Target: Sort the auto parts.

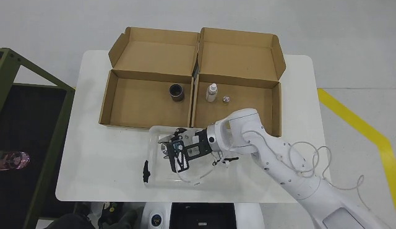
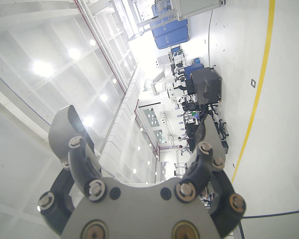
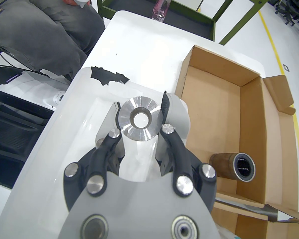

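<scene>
So far, the left cardboard box point(image 1: 133, 102) holds one dark cylinder point(image 1: 177, 93), and the right box point(image 1: 247, 102) holds a small white part point(image 1: 212, 93). Over the tray point(image 3: 72, 115) in front, the right gripper point(image 3: 141, 106) pinches a silver disc point(image 3: 152, 110). What else waits there is hard to tell. The left gripper point(image 2: 138, 119) is spread and empty.

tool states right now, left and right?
Left tool: open, empty.
Right tool: closed on the metal ring.
</scene>
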Robot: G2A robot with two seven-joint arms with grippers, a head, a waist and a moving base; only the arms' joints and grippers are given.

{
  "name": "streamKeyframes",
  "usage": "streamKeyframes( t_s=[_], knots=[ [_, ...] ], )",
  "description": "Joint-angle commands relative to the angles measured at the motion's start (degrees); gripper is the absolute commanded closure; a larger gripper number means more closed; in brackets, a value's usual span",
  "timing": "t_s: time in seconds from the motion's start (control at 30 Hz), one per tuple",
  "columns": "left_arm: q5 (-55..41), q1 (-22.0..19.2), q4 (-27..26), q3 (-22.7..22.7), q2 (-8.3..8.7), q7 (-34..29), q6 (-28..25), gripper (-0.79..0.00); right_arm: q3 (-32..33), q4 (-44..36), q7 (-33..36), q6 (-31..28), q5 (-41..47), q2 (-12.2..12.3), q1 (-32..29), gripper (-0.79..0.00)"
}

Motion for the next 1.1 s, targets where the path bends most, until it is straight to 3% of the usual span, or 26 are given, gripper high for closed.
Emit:
streamKeyframes(
  t_s=[0.0, 0.5, 1.07],
  knots=[
    [0.0, 0.0, 0.0, 0.0, 0.0, 0.0, 0.0, -0.785, 0.38, 0.16, -0.31, 0.37, 0.15, -0.03, 0.57, 0.0],
    [0.0, 0.0, 0.0, 0.0, 0.0, 0.0, 0.0, -0.785, 1.17, 6.93, -1.67, 4.33, 2.56, -1.09, 6.26, 0.0],
    [0.0, 0.0, 0.0, 0.0, 0.0, 0.0, 0.0, -0.785, -4.78, 22.04, 2.37, 8.18, 7.89, -4.9, 15.5, 0.0]
  ],
)
